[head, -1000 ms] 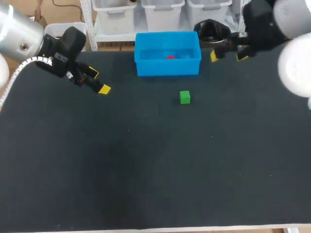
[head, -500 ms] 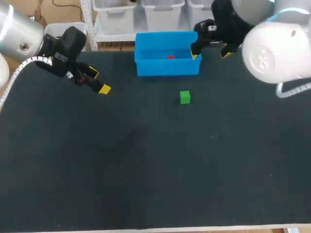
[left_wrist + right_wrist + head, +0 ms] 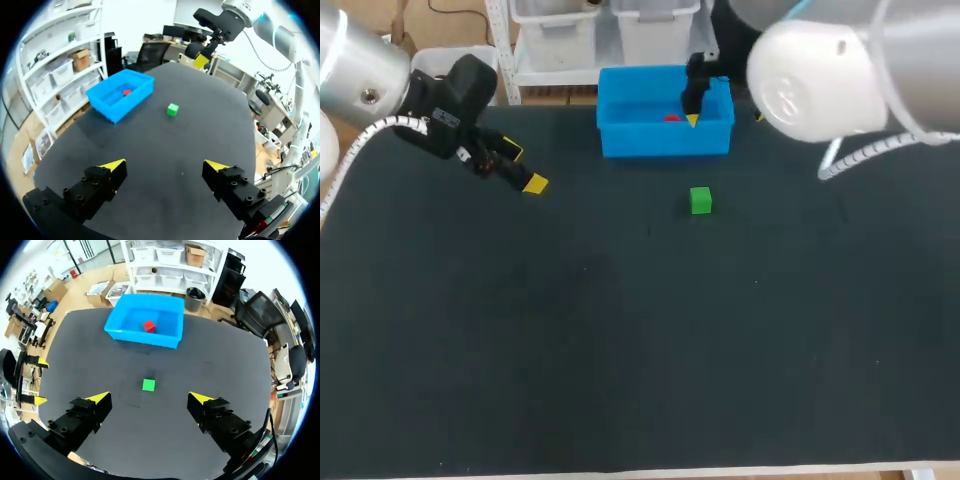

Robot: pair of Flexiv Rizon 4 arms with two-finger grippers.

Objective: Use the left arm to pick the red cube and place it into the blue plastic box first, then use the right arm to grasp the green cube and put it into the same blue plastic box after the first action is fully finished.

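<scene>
1. No text, number or sign can be read in any view.
2. Left gripper (image 3: 523,168): its black housing carries a small white label (image 3: 445,118), seen in the head view. The print is too small to read.

Head view: right arm (image 3: 820,70) shows blurred and is cut by the top and right edges, its white joint hiding the far right corner of the table (image 3: 620,350). Its dark wrist overlaps the far right corner of the blue plastic box (image 3: 640,135). The red cube (image 3: 670,117) there is only a sliver beside one yellow fingertip (image 3: 692,120), its shape too small to tell.
</scene>
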